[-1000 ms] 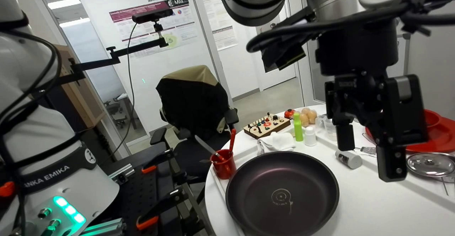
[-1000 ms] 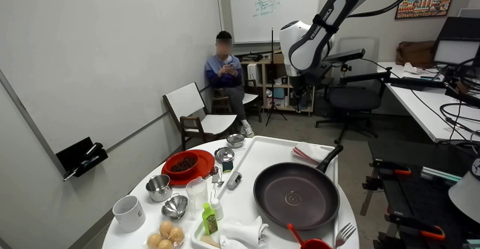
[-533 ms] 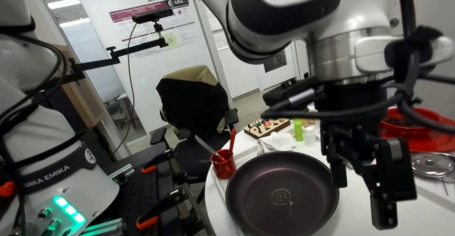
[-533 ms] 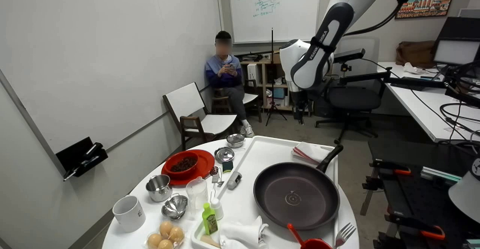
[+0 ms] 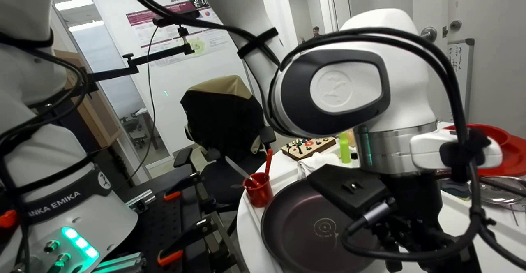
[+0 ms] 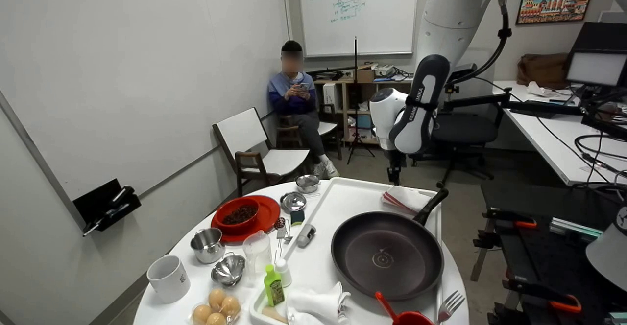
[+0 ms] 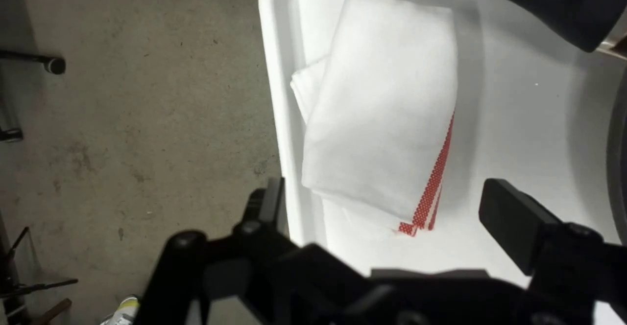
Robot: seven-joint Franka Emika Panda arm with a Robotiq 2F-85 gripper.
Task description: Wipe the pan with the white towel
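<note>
Claw (image 7: 384, 200): fingers (image 7: 512, 222) spread wide apart, gripping nothing; pointed down at the towel (image 7: 384, 104), which shows between them in the wrist view. How much height lies between cannot be told.
Towel: white with a red stripe, folded, lying flat on the tray (image 6: 343, 205) by its far right corner as seen in an exterior view; a folded end sits just beside the rim.
Pan (image 6: 387, 255): large, black, upright on the tray, its side hiding part of the tray's right edge; ring mark in the middle. The handle (image 6: 431, 205) runs just beside the towel toward that same corner.
Arm (image 5: 335, 88): bent, seen in both exterior views; its lower end covers part of the pan in an exterior view.
Red mug (image 5: 259, 193): near the edge of the table (image 6: 156, 315), just beside the pan, cutlery (image 5: 238, 168) standing in it.
Other cloth (image 6: 316, 308): plain white, crumpled, beside the green bottle (image 6: 274, 288).
Red plate (image 6: 270, 215): on the table outside the tray's left edge, a bowl (image 6: 240, 228) of something dark set on it.
Steel pot (image 6: 208, 249): near the colander (image 6: 229, 269), with a clear jug (image 6: 257, 254) next to that.
White mug (image 6: 169, 281): by the table's left edge, eggs (image 6: 216, 309) nearer the front.
Person (image 6: 296, 95): seated beyond the table, face blurred.
</note>
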